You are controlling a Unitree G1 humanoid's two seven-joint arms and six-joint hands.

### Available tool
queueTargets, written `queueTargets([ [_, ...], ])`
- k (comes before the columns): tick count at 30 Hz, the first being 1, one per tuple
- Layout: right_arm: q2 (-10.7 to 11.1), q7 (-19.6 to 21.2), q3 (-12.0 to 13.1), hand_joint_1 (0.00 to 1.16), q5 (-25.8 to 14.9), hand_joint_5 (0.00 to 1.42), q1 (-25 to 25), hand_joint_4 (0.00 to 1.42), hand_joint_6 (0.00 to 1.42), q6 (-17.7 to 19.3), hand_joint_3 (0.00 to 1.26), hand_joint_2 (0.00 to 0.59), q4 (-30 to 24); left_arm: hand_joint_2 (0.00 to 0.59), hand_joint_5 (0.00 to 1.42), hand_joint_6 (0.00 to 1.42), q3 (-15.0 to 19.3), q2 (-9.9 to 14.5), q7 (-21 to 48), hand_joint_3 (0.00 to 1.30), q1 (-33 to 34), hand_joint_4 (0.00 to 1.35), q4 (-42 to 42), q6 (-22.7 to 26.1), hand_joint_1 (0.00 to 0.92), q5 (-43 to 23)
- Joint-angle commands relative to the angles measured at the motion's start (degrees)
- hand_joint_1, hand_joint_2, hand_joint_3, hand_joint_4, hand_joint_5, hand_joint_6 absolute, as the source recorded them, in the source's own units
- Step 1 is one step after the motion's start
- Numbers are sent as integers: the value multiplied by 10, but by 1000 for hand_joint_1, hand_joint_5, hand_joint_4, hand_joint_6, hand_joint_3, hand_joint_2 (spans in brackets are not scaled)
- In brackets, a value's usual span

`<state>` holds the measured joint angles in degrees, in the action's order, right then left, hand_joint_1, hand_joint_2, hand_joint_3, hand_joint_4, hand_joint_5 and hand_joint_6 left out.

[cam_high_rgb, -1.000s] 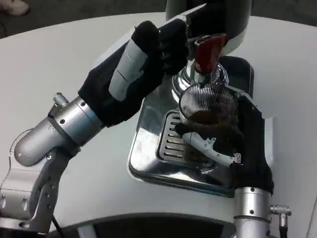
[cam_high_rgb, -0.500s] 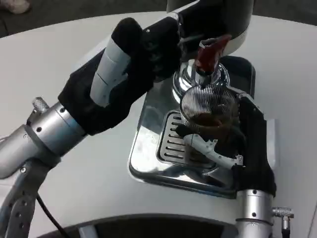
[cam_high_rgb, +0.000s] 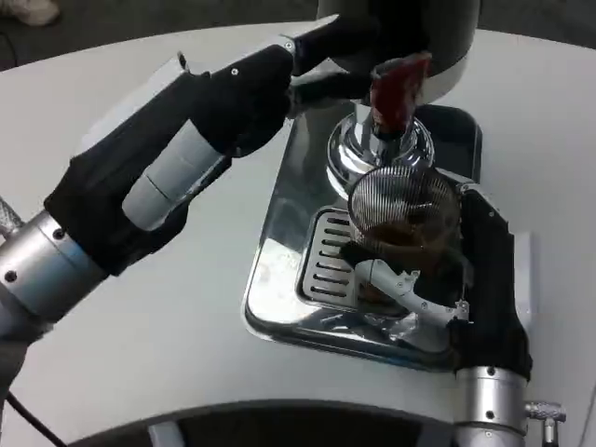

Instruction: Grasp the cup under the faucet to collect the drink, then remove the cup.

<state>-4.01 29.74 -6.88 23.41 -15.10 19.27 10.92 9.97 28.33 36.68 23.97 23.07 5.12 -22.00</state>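
Gripping the ribbed glass cup [cam_high_rgb: 402, 216] above the drip tray [cam_high_rgb: 289, 270] beneath the red tap handle [cam_high_rgb: 395, 88], the right hand [cam_high_rgb: 445, 279] waits while the left hand [cam_high_rgb: 237, 102], fingers extended toward the handle, has slid leftward, suggesting filling is ending.

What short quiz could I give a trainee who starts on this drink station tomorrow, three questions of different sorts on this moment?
1. True or false: the cup stands on the bare white table, away from the drip tray.
2. Which robot hand holds the cup? A. left robot hand B. right robot hand C. both
3. Fill in: the faucet handle above the cup is ____ in colour.

Key
1. False: it is held over the tray's grate, under the faucet.
2. B: the right one wraps the cup, and the left reaches toward the dispenser by the handle.
3. Red. Dark drink already shows inside the ribbed clear cup.
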Motion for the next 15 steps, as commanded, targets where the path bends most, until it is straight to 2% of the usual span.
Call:
queueTargets([
  [1, -3, -1, 3, 1033, -1, 874, 13, 764, 763, 0, 690, 139, -18, 68, 165, 93, 4, 15, -5, 172, -20, 59, 17, -20, 0, 20],
  [10, -3, -16, 4, 1033, -6, 881, 27, 773, 764, -1, 690, 139, -54, 59, 155, 81, 22, 46, -2, 175, -61, 59, 57, -37, 0, 43],
  [15, -6, -31, 0, 1033, -11, 881, 45, 774, 779, -3, 696, 139, -91, 56, 154, 79, 44, 61, 4, 175, -95, 59, 76, -57, 0, 44],
])
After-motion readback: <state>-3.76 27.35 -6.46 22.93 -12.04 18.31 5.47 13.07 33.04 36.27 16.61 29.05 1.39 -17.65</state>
